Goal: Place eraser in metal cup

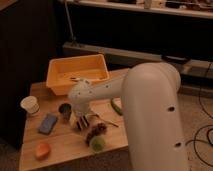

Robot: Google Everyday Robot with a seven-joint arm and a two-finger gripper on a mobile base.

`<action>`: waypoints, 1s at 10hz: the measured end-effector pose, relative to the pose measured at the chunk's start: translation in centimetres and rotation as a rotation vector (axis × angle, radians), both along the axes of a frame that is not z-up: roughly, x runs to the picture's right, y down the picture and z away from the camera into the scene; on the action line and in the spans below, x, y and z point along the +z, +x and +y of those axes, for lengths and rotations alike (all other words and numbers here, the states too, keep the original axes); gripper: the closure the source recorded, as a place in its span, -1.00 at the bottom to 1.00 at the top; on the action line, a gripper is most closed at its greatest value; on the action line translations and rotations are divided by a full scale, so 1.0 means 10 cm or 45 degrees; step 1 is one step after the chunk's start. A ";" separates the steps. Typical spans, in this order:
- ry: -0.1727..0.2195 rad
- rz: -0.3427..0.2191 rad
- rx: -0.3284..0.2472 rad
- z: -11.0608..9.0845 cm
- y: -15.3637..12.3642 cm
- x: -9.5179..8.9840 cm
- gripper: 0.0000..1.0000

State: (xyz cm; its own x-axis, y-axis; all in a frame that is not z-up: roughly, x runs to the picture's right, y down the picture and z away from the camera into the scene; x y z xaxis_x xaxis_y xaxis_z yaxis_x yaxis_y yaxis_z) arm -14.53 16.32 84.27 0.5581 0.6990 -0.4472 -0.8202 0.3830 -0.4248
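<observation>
The metal cup [65,110] is small, dark and short, and stands on the wooden table [65,145] left of centre. My gripper [83,121] points down at the table just right of the cup, at the end of the white arm [100,95]. A small block with dark and light stripes, the eraser [80,123], shows at the gripper's tip, close to the tabletop. I cannot tell whether it is held or resting on the table. It is beside the cup, not in it.
A yellow bin [77,72] stands at the back of the table. A white paper cup [31,105] and a blue-grey pad [48,123] are left of the metal cup. An orange item [42,150], a green round item [97,143], a dark bunch [95,132] and a green vegetable [116,106] lie around.
</observation>
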 end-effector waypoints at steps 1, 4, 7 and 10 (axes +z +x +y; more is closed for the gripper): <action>-0.006 -0.001 0.001 -0.01 -0.03 0.01 -0.58; -0.029 -0.013 0.003 -0.02 -0.14 0.04 -0.42; -0.055 -0.014 0.010 0.01 -0.17 0.04 0.19; -0.073 0.002 -0.002 0.04 -0.18 0.05 0.78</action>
